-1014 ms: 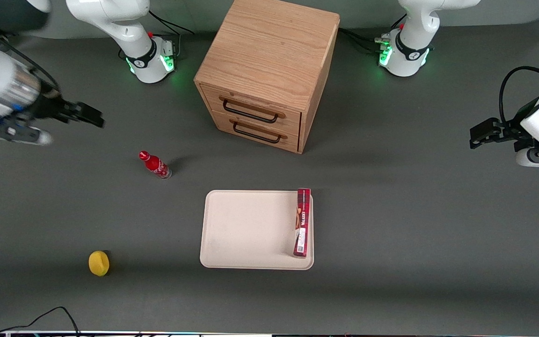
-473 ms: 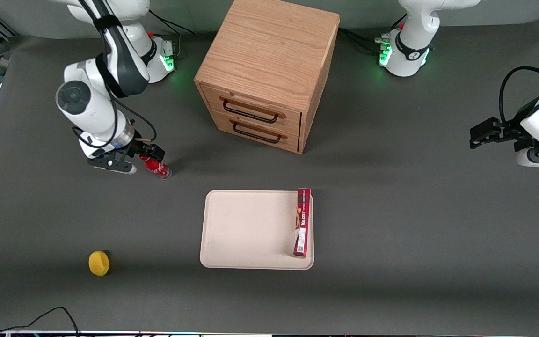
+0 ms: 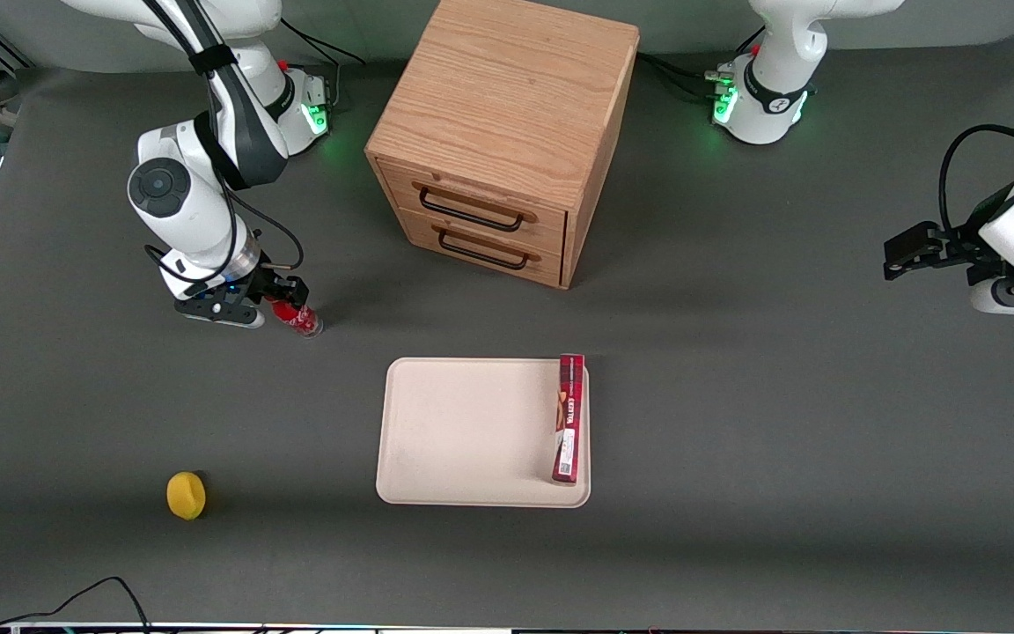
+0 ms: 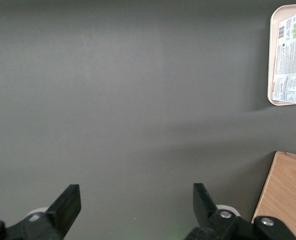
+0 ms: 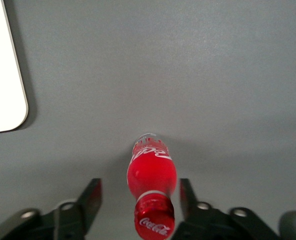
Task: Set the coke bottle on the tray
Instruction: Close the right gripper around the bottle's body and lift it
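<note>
The tray [image 3: 472, 431] holds only a long red box [image 3: 569, 418] along its edge. The open pincer [image 5: 140, 197] straddles the upright coke bottle [image 5: 152, 175] on the worktop [image 3: 736, 396].

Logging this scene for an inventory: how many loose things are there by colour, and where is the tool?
Red: 2, coke bottle and long box
Yellow: 1, round object
Cream: 1, tray
Wood: 1, two-drawer cabinet
Total: 5
The tool straddles the bottle, fingers open.

A wooden 2-drawer cabinet [image 3: 507, 132] stands on the dark grey, seemingly matte table [image 3: 780, 396].
</note>
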